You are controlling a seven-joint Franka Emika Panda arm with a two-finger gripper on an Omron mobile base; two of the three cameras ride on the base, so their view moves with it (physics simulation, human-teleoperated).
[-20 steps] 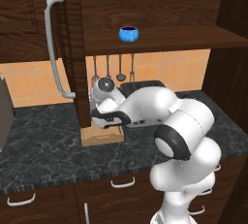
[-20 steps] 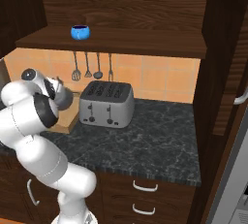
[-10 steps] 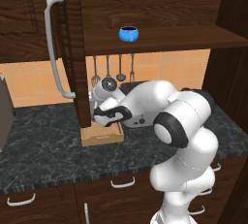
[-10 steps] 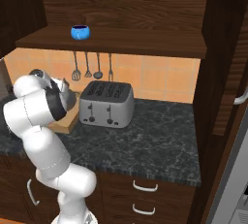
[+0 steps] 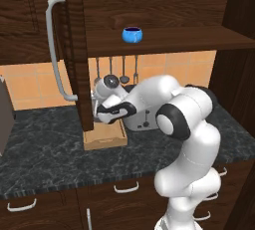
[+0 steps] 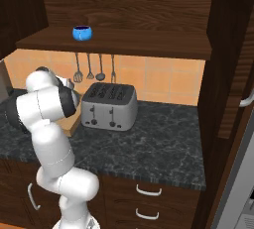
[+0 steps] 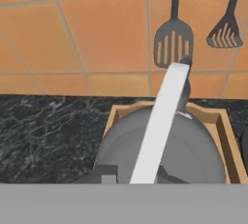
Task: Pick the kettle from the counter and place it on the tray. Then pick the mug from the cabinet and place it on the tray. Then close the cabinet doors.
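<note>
Pincer [image 5: 102, 116] sits left of centre in the left base view, at the end of the white arm that reaches across from the lower right, low over the tray [image 5: 104, 138]. Whether it is clenched or released cannot be told: in the hand view the finger tips are lost at the bottom edge behind the kettle [image 7: 164, 148], whose grey dome fills the lower middle of that frame. The kettle's pale handle [image 7: 160, 126] runs as a slanted strip from the bottom centre up toward the upper right. The tray's tan rim [image 7: 227, 138] frames the kettle on the left, far and right sides, so the kettle lies within the tray, though it is not clear whether it rests on the tray floor or hangs just above it.

Around the tray spreads the dark marbled counter [image 5: 45, 154]. In the right base view the tray [image 6: 72, 124] shows as a tan wedge just left of the silver toaster [image 6: 109, 106], mostly hidden by the arm.

On the cabinet [image 6: 119, 5] shelf, at the upper centre of the left base view, stands the blue mug [image 5: 132, 35]; in the right base view the mug [image 6: 82, 32] is at the upper left. One cabinet door [image 5: 77, 50] stands open, edge-on, at the upper left of the left base view, with its long grey bar handle [image 5: 54, 50] beside it. Utensils [image 7: 173, 43] hang on the orange tiled wall behind the tray.
</note>
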